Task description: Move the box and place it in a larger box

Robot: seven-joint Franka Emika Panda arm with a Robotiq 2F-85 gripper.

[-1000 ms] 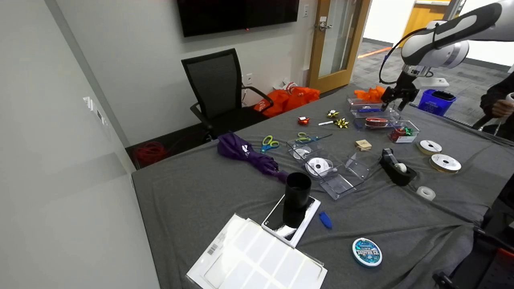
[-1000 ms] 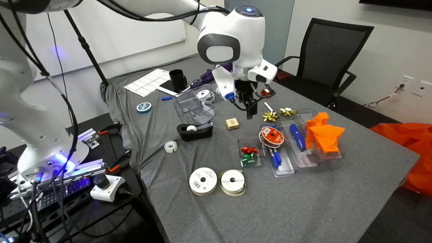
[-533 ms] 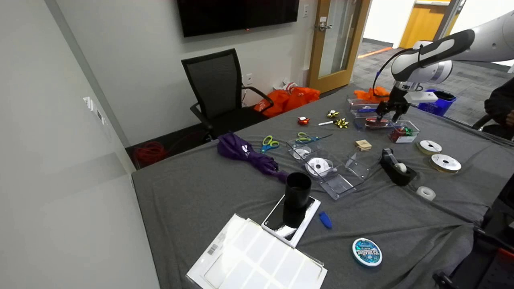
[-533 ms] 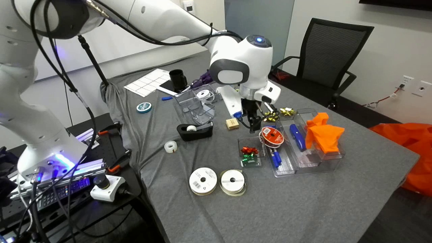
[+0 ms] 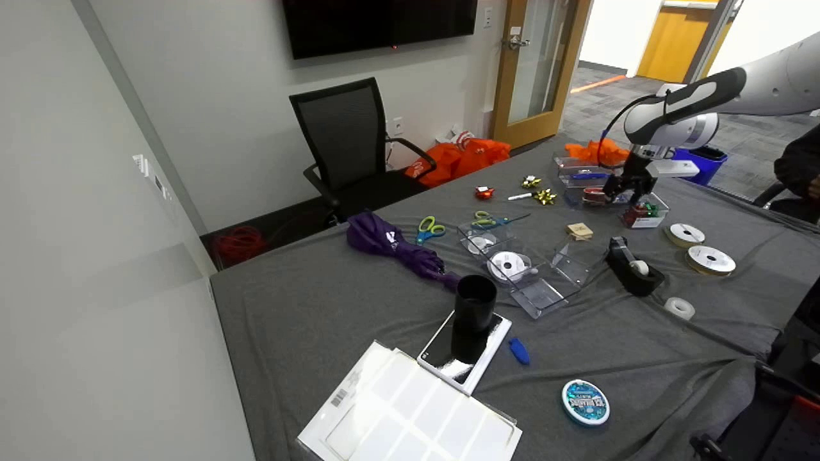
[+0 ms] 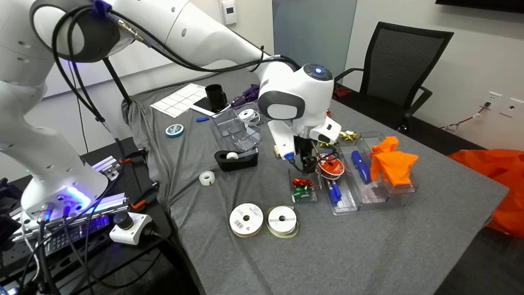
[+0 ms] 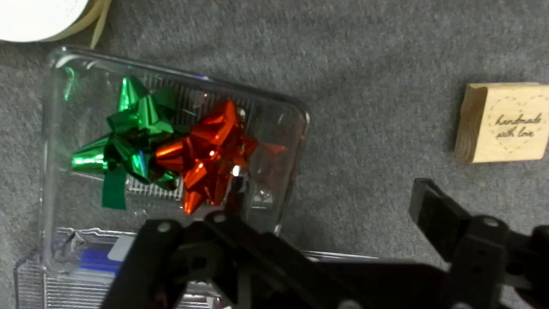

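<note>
In the wrist view we see the fingers point(image 7: 437, 214) spread wide, one at the lower right of the frame and the other left of the bottom middle, with the grey cloth of the desk point(image 7: 364, 128) showing between them. The small tan wooden block, lettered "handmade with love", lies on the desk at the right edge, outside their gap. At left we have a clear container point(image 7: 201, 78) with a green bow point(image 7: 141, 111) and a red bow point(image 7: 206, 154) side by side in it.

In an exterior view we find the wooden block right of the middle, between a gold bow point(image 5: 546, 196) and a black tape dispenser point(image 5: 634, 269). A black mug point(image 5: 475, 301) stands upright at the lower middle.

In an exterior view the arm point(image 6: 301, 90) slants in from the upper left and hides most of the wooden block; we see only a sliver near the middle. The fingers overlap the left edge of a red spool point(image 6: 330, 166); from here we cannot tell how they stand. Orange cloth point(image 6: 393, 162) lies at right.
</note>
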